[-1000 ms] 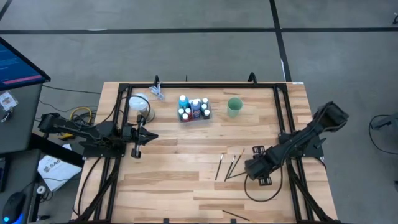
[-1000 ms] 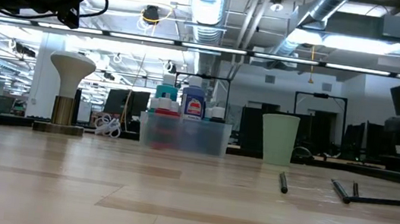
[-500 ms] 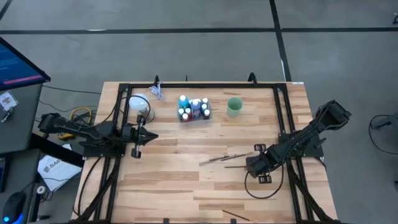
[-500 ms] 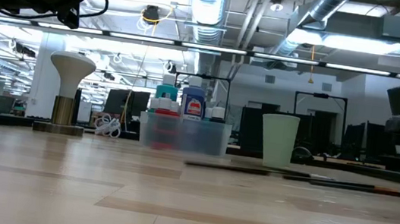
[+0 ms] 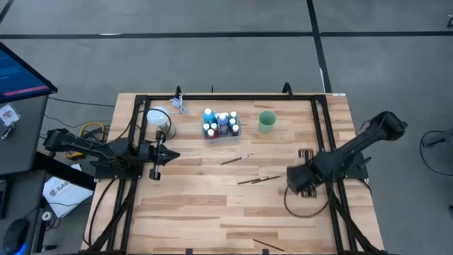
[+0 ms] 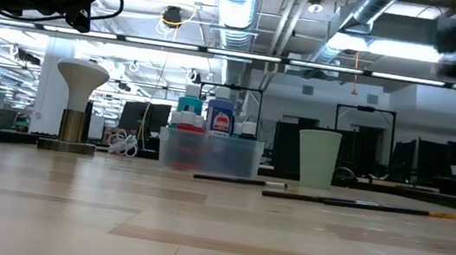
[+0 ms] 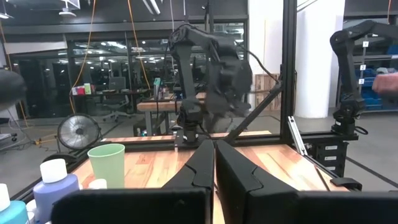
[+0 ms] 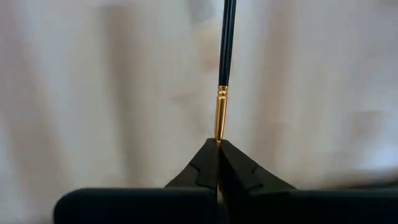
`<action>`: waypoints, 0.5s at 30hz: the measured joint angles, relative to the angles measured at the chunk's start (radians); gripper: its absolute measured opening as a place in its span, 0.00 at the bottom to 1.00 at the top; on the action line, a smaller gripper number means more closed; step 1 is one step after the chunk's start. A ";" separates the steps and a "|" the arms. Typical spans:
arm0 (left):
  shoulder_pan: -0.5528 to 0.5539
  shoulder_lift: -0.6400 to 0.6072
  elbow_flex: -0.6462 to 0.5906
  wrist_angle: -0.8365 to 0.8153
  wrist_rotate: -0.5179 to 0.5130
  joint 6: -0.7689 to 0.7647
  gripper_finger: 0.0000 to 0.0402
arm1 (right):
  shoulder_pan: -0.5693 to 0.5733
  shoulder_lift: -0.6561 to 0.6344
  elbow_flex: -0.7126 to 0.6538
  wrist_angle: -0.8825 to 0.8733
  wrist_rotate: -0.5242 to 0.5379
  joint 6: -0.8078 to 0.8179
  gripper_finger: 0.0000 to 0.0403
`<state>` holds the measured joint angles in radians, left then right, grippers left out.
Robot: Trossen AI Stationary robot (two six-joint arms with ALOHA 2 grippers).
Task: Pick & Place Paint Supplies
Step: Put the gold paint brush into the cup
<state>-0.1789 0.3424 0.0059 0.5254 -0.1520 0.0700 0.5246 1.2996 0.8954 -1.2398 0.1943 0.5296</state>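
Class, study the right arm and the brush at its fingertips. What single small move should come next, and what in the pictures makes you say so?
Probably the carry to the green cup, as the brush is already up. The right end effector is shut on the brush at its very tip, by the gold ferrule, a thin grip worth minding while carrying it toward the green cup. Several brushes lie on the table. The left end effector waits, shut.

Table (image 5: 212, 212): light wood planks, smooth, w/ a soft shine. Frame (image 5: 134, 142) round the table: black metal, matt. Tray (image 6: 210, 153) by the green cup (image 6: 317, 158): clear plastic, shiny. Cup: see-thru green plastic, smooth. Paint bottles (image 6: 219, 119) in the tray: plastic w/ white caps. Brush (image 8: 222, 68): dark glossy handle, shiny gold metal band. Right gripper (image 8: 217, 152): black, matt, plastic-looking.
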 joint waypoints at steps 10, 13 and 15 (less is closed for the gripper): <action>0.000 0.000 0.000 0.000 0.000 0.000 0.00 | -0.310 0.123 0.275 -0.328 0.476 -0.249 0.00; 0.000 0.000 0.000 0.000 0.000 0.000 0.00 | -0.417 0.183 0.319 -0.327 0.581 -0.366 0.00; 0.000 0.000 0.000 0.001 0.000 0.000 0.00 | -0.481 0.210 0.340 -0.333 0.639 -0.431 0.00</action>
<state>-0.1787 0.3424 0.0059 0.5263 -0.1520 0.0700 0.0436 1.5092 1.2357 -1.5728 0.8330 0.0988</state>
